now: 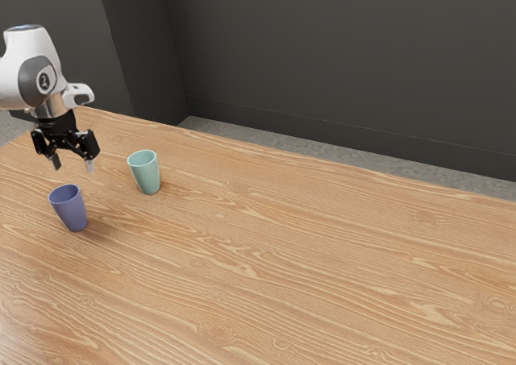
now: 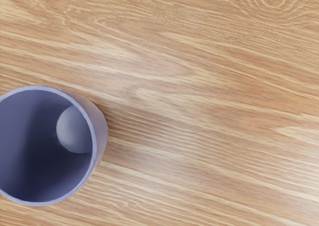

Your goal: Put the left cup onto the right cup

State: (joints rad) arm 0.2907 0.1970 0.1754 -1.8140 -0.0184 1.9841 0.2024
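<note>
The black gripper (image 1: 72, 165) hangs over the wooden table (image 1: 322, 252) at the exterior view's left, its two fingers spread wide and pointing down, with nothing between them; it touches neither cup. The purple cup (image 1: 68, 208) stands upright on the table just below the fingers and a little nearer the camera, mouth up; the teal cup (image 1: 145, 172) stands upright too, near it toward the exterior view's right and a little farther back, and the two cups are apart. The white arm (image 1: 28, 71) comes in from the upper left. In the wrist view the purple cup (image 2: 30, 156) shows from above, its round mouth open and its inside bare, off to one side of the hand rather than straight under it, and the table (image 2: 214, 101) lies all around it.
</note>
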